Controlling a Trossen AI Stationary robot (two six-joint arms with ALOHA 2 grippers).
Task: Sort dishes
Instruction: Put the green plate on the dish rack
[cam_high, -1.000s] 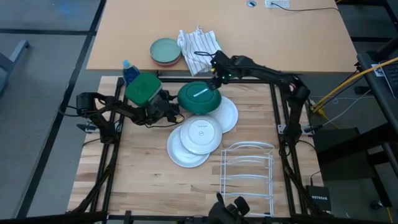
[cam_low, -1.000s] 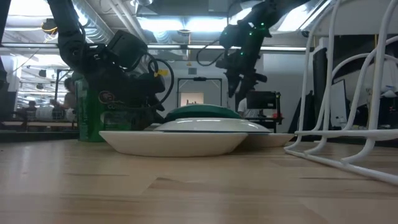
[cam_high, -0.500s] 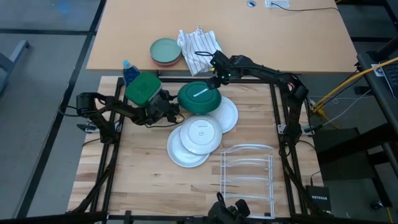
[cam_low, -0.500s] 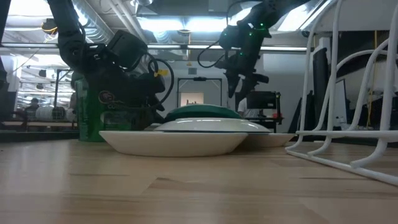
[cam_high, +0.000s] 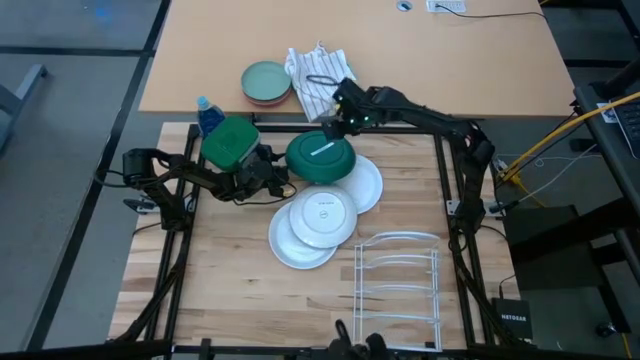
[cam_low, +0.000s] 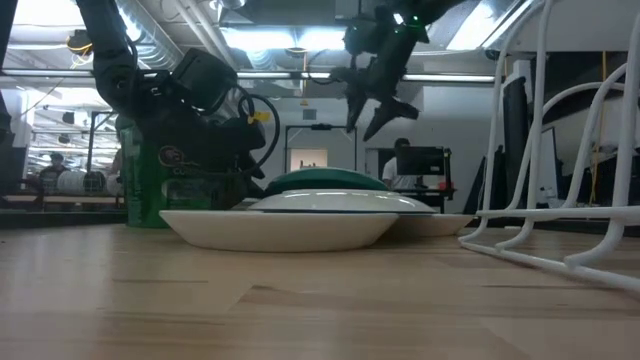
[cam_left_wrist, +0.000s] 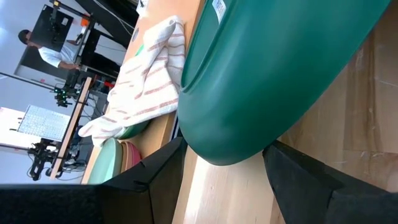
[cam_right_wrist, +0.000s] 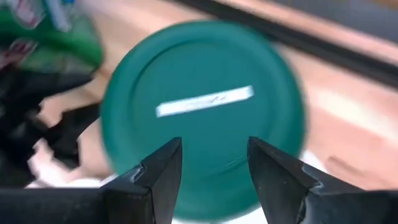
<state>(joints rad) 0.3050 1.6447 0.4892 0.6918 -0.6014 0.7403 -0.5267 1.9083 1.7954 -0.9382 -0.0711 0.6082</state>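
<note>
**Right gripper lifting away from the green plate**

The right gripper (cam_low: 368, 108) has risen since a second ago and is hovering, fingers spread, above the dark green round plate (cam_high: 321, 157). The left gripper (cam_high: 277, 177), also spread, is sitting beside that plate's rim, near the green-lidded jar (cam_high: 229, 142). The plate is lying upside down, partly overlapping a plain white plate (cam_high: 370, 187).

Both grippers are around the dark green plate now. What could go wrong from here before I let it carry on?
The left gripper stands open at the rim of the dark green plate, and the green-lidded jar is right beside that arm, so a swing could knock it. The right gripper hovers open above the same plate, so the arms could collide. The dark green plate overlaps a white plate; dragging it may shift the pile.
</note>
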